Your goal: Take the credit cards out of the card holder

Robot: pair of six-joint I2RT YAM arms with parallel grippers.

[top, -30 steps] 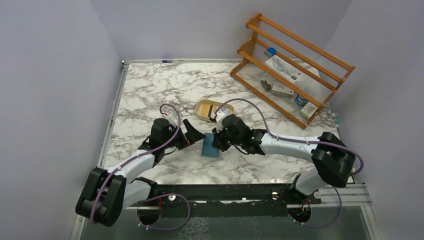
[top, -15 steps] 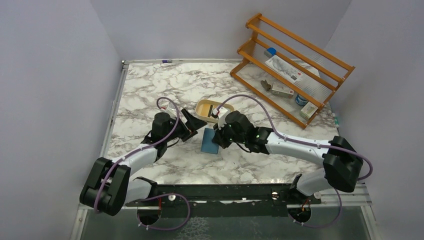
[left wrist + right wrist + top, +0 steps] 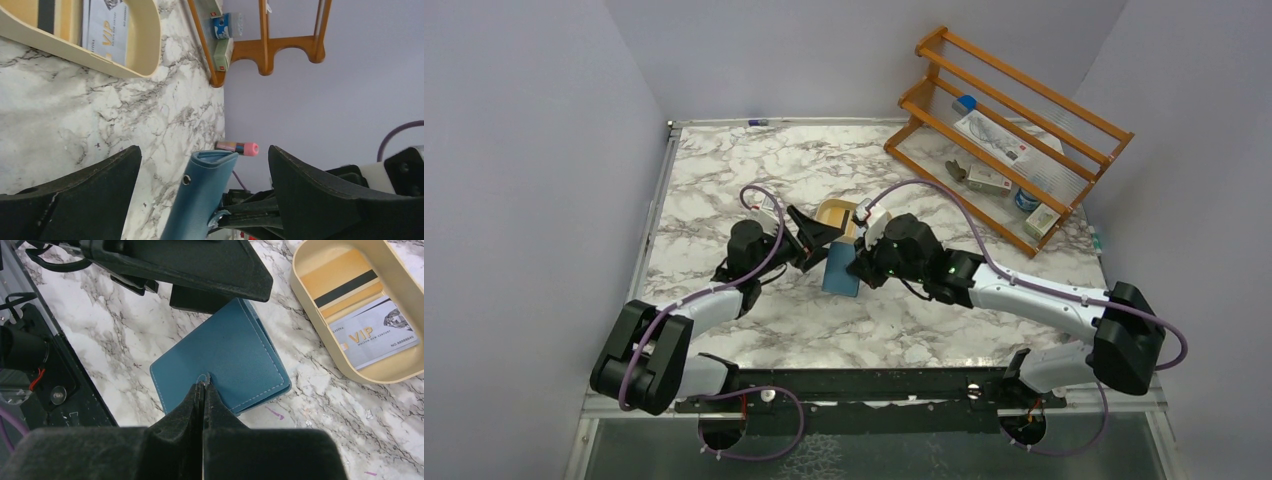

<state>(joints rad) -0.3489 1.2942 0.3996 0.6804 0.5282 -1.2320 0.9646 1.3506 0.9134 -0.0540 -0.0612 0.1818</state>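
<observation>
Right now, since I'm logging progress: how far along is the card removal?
Done: two credit cards lie in the tan dish, one pale VIP, one yellow with a dark stripe. In hand: the right gripper is shut on the card holder, tilting it up, while the open left gripper straddles its edge. Left: the holder looks closed, so any cards inside are hidden; it probably still needs opening and emptying.

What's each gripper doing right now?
The left gripper is open, holding nothing.
The right gripper is shut on the card holder.
</observation>
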